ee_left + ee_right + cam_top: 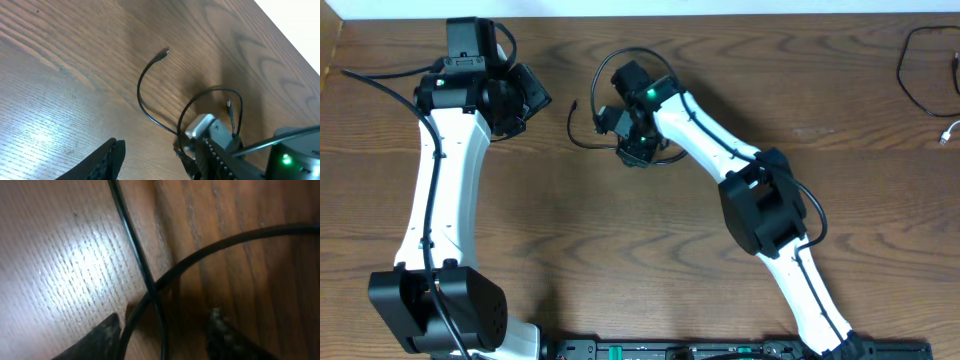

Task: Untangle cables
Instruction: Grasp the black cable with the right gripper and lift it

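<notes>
We are at the grab step: our right gripper (162, 335) sits over the black cable (139, 92) near the middle of the table (620, 260), fingers (225, 335) part open with the cord between them and not pinched yet, so next we squeeze softly and pull it free.

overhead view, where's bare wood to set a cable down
Widest bare wood: between the left arm and right arm. Another patch: between right arm and the far-right cables. Crowded around the right hand and black cable.
</notes>
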